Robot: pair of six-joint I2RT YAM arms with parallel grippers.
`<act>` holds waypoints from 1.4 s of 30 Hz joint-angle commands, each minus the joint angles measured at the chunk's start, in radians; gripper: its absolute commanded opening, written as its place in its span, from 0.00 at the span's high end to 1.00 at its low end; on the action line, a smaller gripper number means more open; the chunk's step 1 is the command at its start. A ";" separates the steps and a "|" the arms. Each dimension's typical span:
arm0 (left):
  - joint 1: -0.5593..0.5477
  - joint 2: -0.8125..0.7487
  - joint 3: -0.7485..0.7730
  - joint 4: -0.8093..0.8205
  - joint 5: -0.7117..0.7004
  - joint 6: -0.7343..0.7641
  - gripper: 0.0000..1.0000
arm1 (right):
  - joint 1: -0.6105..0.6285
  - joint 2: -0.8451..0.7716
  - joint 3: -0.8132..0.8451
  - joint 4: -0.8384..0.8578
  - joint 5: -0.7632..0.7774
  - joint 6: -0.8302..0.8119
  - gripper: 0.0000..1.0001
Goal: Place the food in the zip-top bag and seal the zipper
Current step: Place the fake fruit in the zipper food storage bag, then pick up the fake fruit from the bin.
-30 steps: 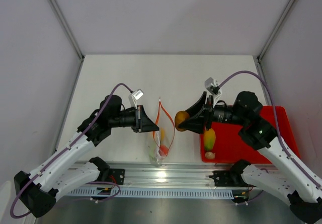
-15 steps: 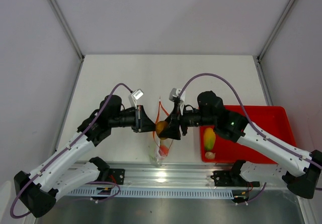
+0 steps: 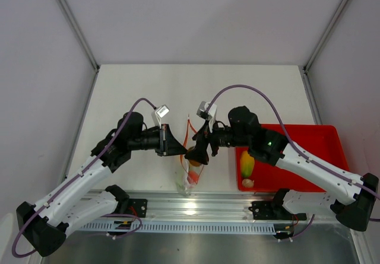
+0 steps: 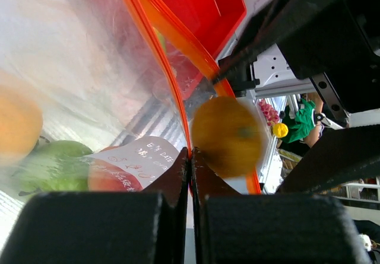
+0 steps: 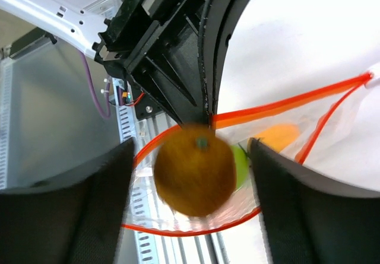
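Observation:
The clear zip-top bag (image 3: 189, 178) hangs open at the table's front edge. My left gripper (image 3: 183, 149) is shut on its red-orange zipper strip (image 4: 157, 56), seen pinched in the left wrist view (image 4: 190, 157). My right gripper (image 3: 195, 155) is open right over the bag's mouth. The brown kiwi-like ball (image 5: 195, 170) is blurred and loose between its fingers (image 5: 77, 210), touching neither. It also shows in the left wrist view (image 4: 228, 134). A green apple (image 4: 53, 166), an orange (image 4: 18, 124) and a pinkish peach (image 4: 113, 178) lie inside the bag.
A red tray (image 3: 309, 157) sits at the right, holding the yellow-green mango (image 3: 247, 164) and a tiny beige piece (image 3: 247, 183). The metal rail (image 3: 190, 207) runs along the near edge just below the bag. Both arms meet close together at the bag.
My right arm carried the brown ball left from above the tray to the bag's mouth. Its jaws have opened and the ball is now loose between them. The left arm has not moved.

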 commanded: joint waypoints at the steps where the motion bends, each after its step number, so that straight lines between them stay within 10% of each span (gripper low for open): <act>1: -0.003 -0.016 0.000 0.021 0.013 -0.013 0.99 | 0.008 -0.020 0.034 0.020 0.032 -0.011 0.15; 3: -0.003 -0.017 0.000 0.021 0.011 -0.014 0.99 | 0.008 -0.029 0.026 0.027 0.024 -0.011 0.01; 15: -0.005 -0.016 -0.002 0.024 0.013 -0.014 1.00 | 0.010 -0.080 0.018 0.041 0.169 0.031 0.01; 29: -0.005 -0.019 -0.010 0.028 0.014 -0.013 1.00 | -0.073 -0.206 0.055 -0.302 1.148 0.686 0.01; 42: -0.005 -0.031 -0.022 0.029 0.014 -0.011 0.99 | -0.518 -0.071 -0.017 -0.755 0.748 1.018 0.01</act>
